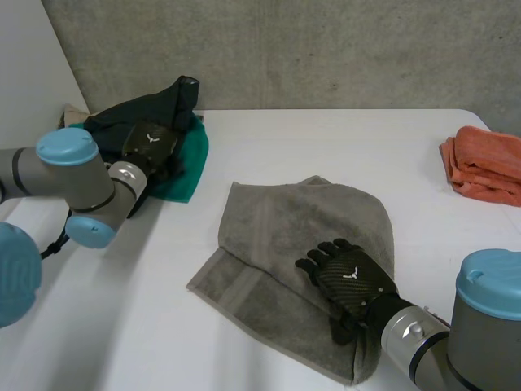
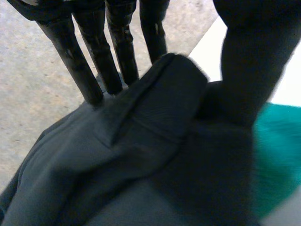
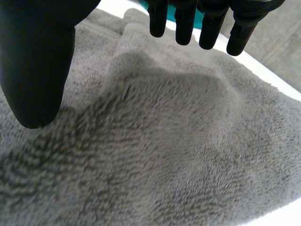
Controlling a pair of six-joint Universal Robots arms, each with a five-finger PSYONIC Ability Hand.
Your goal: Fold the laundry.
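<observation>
The grey towel [image 1: 273,228] is pressed by the flat, open right hand [image 1: 352,281]; the dark garment [image 1: 175,94] is pinched in the left hand [image 1: 151,145]; creases should be smoothed before folding.

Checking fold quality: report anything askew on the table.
The grey terry towel under the open right hand is folded crooked: its upper layer lies diagonally, so its edges miss the lower layer's edges.

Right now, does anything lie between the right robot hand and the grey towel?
Nothing visible: the right robot hand lies flat on the grey terry towel, fingers straight. The left robot hand pinches the dark garment well aside.
</observation>
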